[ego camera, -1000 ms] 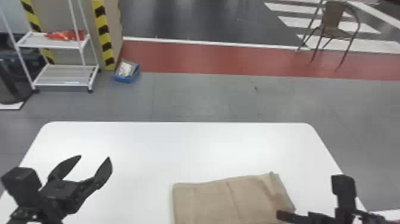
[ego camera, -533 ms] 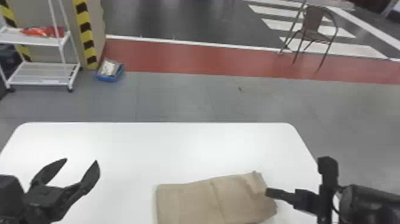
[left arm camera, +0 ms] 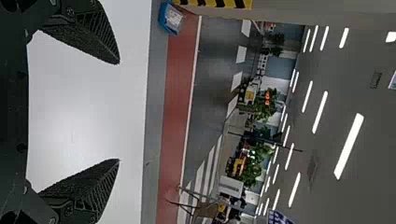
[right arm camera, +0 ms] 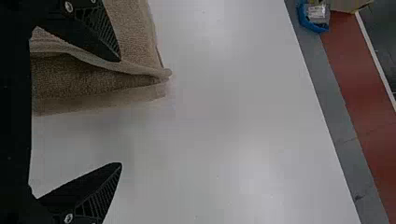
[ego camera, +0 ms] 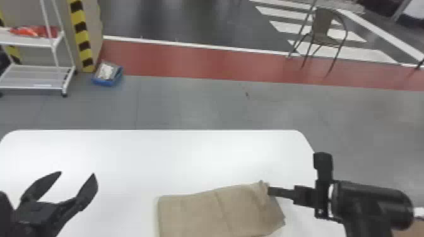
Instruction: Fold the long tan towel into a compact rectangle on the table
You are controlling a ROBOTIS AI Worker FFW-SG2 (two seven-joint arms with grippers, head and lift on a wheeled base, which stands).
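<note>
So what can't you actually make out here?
Towel's near edge: mostly cut off by the head view's bottom edge.
Its inner layers: largely covered by the top one, head view.
Part of it, right wrist view: behind the right gripper.
Contents of the blue bin: too small, head view.

Left gripper (ego camera: 77, 173) and right gripper (ego camera: 296, 173), jaws (both pairs) wide apart.

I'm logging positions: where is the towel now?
In the head view, the towel lies bottom-centre on the white table, with the right gripper at its right end.
</note>
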